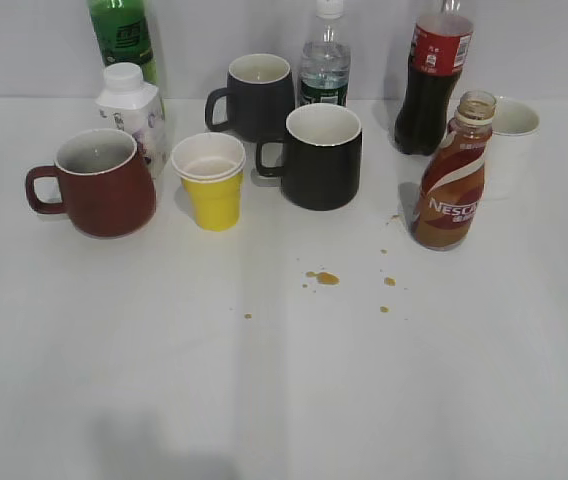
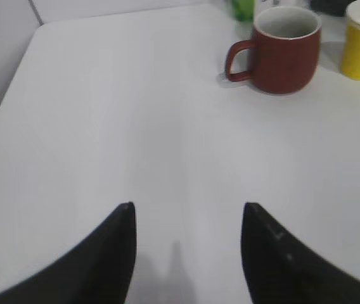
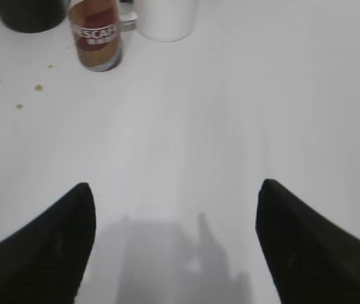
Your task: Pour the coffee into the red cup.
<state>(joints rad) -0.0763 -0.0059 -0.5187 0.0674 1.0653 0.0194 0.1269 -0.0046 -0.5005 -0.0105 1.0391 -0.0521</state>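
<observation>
The coffee bottle (image 1: 452, 178) stands upright and uncapped at the right of the table, with its "NESCAFE" label facing the exterior view; it also shows in the right wrist view (image 3: 96, 35). The red cup (image 1: 102, 182) stands at the left with its handle pointing left, and shows in the left wrist view (image 2: 283, 49). My left gripper (image 2: 186, 218) is open and empty over bare table, well short of the cup. My right gripper (image 3: 175, 196) is open and empty, well short of the bottle. Neither gripper shows in the exterior view.
A yellow paper cup (image 1: 211, 182), two black mugs (image 1: 319, 155) (image 1: 256, 95), a white cup (image 1: 509, 140), a cola bottle (image 1: 434, 75), a water bottle (image 1: 324, 60), a green bottle (image 1: 122, 35) and a white carton (image 1: 132, 105) stand at the back. Brown drops (image 1: 326, 278) spot the table.
</observation>
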